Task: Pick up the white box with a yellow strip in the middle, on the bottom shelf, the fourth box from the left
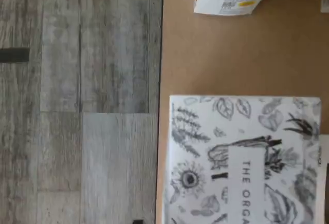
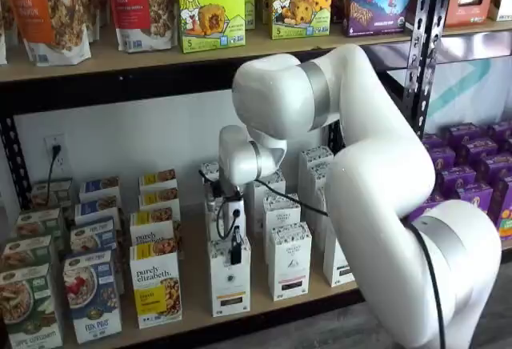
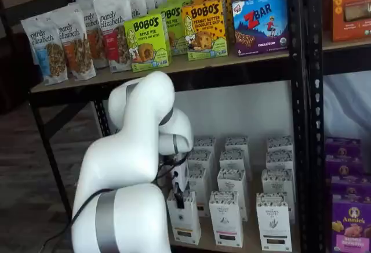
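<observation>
The white box point(image 2: 230, 283) stands at the front of the bottom shelf point(image 2: 264, 310), with a grey speckled top and a thin yellowish band low on its front. It also shows in a shelf view point(image 3: 185, 221) behind my arm. My gripper point(image 2: 236, 251) hangs straight down over its top, and the black fingers point(image 3: 179, 198) reach its upper front edge. The fingers are open. In the wrist view the patterned top of the box point(image 1: 241, 157) lies close below, on the tan shelf board point(image 1: 205, 54).
Similar white cartons with black bands point(image 2: 290, 261) stand just right of and behind the box. Granola boxes point(image 2: 156, 289) stand to its left. Purple boxes point(image 2: 464, 181) fill the right bay. My white arm point(image 2: 384, 189) blocks much of the shelf. Grey plank floor point(image 1: 77, 106) lies below the shelf edge.
</observation>
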You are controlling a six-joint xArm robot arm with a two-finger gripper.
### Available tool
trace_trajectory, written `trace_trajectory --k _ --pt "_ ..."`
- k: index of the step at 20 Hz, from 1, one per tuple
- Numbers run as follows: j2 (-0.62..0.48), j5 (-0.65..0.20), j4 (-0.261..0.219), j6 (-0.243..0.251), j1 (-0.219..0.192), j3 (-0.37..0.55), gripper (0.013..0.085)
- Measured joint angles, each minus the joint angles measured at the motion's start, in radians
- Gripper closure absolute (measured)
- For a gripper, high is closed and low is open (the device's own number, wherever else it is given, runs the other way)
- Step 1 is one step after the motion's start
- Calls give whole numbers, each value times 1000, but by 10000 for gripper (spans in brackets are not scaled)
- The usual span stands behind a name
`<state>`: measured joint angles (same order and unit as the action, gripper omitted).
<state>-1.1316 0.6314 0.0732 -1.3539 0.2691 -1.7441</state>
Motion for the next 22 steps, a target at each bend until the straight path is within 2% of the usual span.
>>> trace_trajectory --k 8,17,21,22 --pt "-29 -16 -36 37 7 -17 130" --pt "-49 -28 -31 36 12 -29 130" --pt "-52 -28 -31 37 13 -32 290" --pt "-52 -30 -34 40 13 -31 290"
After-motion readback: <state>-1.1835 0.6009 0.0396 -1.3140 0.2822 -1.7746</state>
